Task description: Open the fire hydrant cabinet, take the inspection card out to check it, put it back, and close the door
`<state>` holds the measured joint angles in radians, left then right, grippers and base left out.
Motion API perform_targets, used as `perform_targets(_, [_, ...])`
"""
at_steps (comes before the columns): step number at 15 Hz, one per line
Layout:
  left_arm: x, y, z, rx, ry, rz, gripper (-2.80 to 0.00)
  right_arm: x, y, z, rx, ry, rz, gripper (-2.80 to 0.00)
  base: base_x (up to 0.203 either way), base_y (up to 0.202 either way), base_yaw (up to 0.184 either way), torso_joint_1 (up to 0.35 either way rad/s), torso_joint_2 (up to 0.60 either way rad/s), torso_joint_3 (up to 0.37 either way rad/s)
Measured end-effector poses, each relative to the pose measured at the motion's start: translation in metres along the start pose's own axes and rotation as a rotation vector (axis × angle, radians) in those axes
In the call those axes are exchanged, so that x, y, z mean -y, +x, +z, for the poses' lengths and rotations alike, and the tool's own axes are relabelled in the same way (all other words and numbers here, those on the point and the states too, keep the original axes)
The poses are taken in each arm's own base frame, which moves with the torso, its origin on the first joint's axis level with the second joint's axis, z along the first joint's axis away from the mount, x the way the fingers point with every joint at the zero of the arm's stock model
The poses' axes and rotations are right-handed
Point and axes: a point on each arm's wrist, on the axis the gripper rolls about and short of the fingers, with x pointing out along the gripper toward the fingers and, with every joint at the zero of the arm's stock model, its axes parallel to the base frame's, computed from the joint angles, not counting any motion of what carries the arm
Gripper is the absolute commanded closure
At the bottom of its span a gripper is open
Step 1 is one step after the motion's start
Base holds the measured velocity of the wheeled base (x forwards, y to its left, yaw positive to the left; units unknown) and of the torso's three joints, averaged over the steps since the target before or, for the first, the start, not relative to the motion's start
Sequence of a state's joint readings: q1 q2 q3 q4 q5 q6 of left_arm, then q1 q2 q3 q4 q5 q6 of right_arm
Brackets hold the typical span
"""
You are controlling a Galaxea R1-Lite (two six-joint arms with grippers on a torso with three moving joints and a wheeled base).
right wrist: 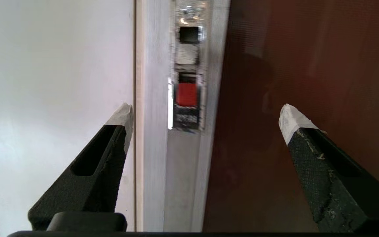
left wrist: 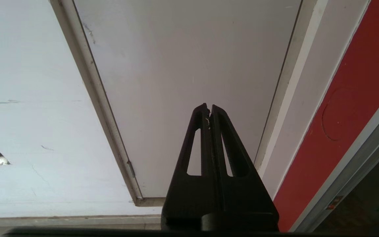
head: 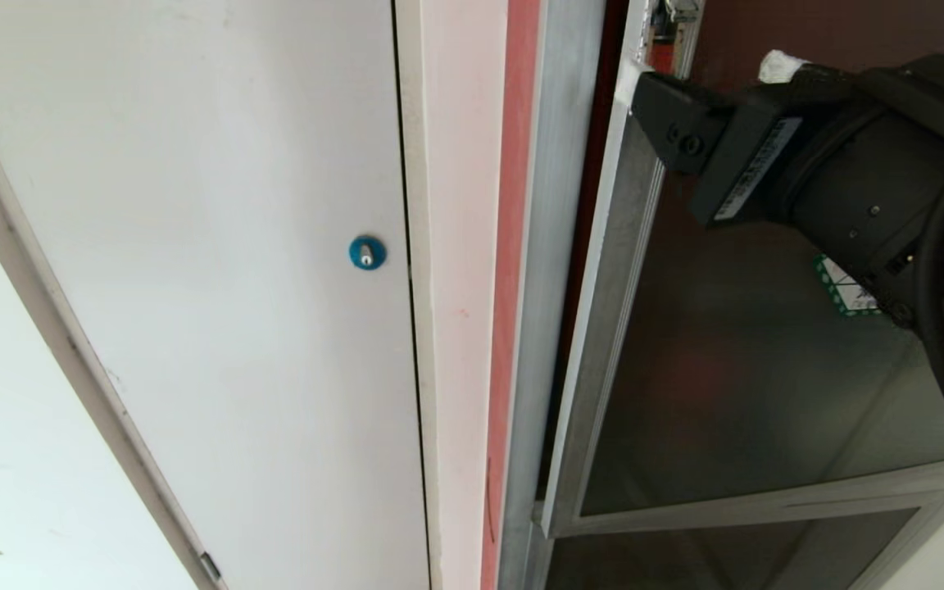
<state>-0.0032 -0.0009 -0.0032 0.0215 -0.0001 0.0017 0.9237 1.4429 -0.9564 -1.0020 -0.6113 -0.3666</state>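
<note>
Right gripper [right wrist: 206,118] at upper right of the head frame, fingers wide apart, straddling the door [head: 734,393] frame by its red latch [right wrist: 186,94]. Door slightly ajar. Left gripper [left wrist: 209,110] pressed together, parked.

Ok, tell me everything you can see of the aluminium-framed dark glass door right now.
The aluminium-framed dark glass door stands slightly ajar, its latch edge swung off the silver cabinet frame with a dark gap between. A small red latch sits in that edge. A green-bordered white sticker shows partly behind the right arm. The right gripper straddles the edge, open and holding nothing.
</note>
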Motion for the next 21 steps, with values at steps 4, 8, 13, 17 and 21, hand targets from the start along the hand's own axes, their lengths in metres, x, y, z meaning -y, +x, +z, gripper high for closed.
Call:
perform_targets(4, [0.000, 0.000, 0.000, 0.000, 0.000, 0.000, 0.00, 0.020, -0.024, 0.004, -0.004, -0.001, -0.008, 0.00, 0.000, 0.000, 0.000, 0.000, 0.00, 0.000])
perform_targets(8, [0.000, 0.000, 0.000, 0.000, 0.000, 0.000, 0.00, 0.041, -0.046, 0.013, -0.004, 0.006, -0.041, 0.00, 0.000, 0.000, 0.000, 0.000, 0.00, 0.000])
perform_targets(13, [0.000, 0.000, 0.000, 0.000, 0.000, 0.000, 0.00, 0.077, -0.072, 0.017, -0.042, -0.049, -0.113, 0.00, 0.000, 0.000, 0.000, 0.000, 0.00, 0.000])
perform_targets(17, [0.000, 0.000, 0.000, 0.000, 0.000, -0.001, 0.00, 0.109, -0.084, 0.017, -0.078, -0.132, -0.284, 0.00, 0.000, 0.000, 0.000, 0.000, 0.00, 0.000])
perform_targets(21, [0.000, 0.000, 0.000, 0.000, 0.000, 0.000, 0.00, 0.144, -0.113, 0.025, -0.108, -0.232, -0.565, 0.00, 0.000, 0.000, 0.000, 0.000, 0.00, 0.000])
